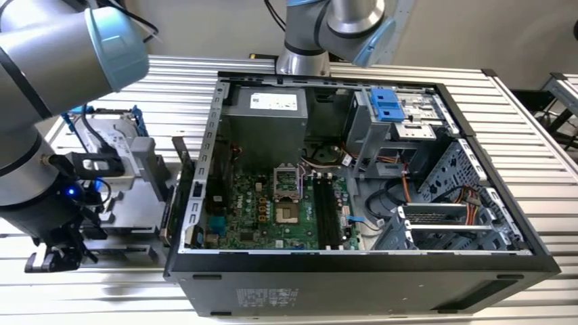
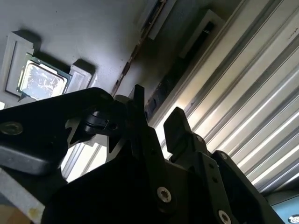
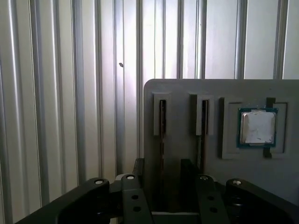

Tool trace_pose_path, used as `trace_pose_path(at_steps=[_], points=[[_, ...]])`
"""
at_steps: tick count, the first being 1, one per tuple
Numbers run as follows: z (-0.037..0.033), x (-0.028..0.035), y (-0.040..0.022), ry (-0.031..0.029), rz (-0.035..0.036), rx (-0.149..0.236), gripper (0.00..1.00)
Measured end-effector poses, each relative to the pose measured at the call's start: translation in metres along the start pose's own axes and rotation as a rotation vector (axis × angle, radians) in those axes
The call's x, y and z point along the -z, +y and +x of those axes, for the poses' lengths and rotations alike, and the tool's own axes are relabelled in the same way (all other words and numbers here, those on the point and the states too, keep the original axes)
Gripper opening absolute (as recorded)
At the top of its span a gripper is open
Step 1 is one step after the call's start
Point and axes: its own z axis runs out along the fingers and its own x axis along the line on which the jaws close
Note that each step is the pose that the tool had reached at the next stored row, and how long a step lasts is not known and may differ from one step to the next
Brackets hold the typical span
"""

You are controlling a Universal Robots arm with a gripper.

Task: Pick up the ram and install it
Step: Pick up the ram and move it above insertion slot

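**Bench tech:** How far along are you?

**Arm:** Barely begun, I'd judge. Nothing is picked up. The ram [image 3: 161,125] stands on edge in a slot of the grey holder [image 3: 182,91], which rests on the ribbed metal worktop [image 3: 70,93]. In the exterior view the long black slots on the motherboard [image 1: 327,211] look empty, so the lifting and the seating are both left to do.

**Bench tech:** And your jaws?

**Arm:** Spread wide and holding nothing. In the first wrist view there is a clear gap on the inner side of each of my fingertips [image 3: 138,164].

**Bench tech:** Where is the ram from there?

**Arm:** Straight ahead, lined up with the gap. Its near end runs in between my jaws, roughly midway, and as far as I can see it touches neither. A second stick [image 3: 204,122] sits in the neighbouring slot, just outside one jaw. A processor chip [image 3: 257,127] lies in its recess further out on that same side.

**Bench tech:** And the computer?

**Arm:** The open case [image 1: 216,135] stands off to one side of my jaws, right beside the holder.
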Motion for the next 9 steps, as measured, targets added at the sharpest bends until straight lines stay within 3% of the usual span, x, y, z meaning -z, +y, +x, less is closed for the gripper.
trace_pose_path(at_steps=[9], points=[[-0.0032, -0.0086, 0.0, 0.0055, 0.0001, 0.0, 1.0]])
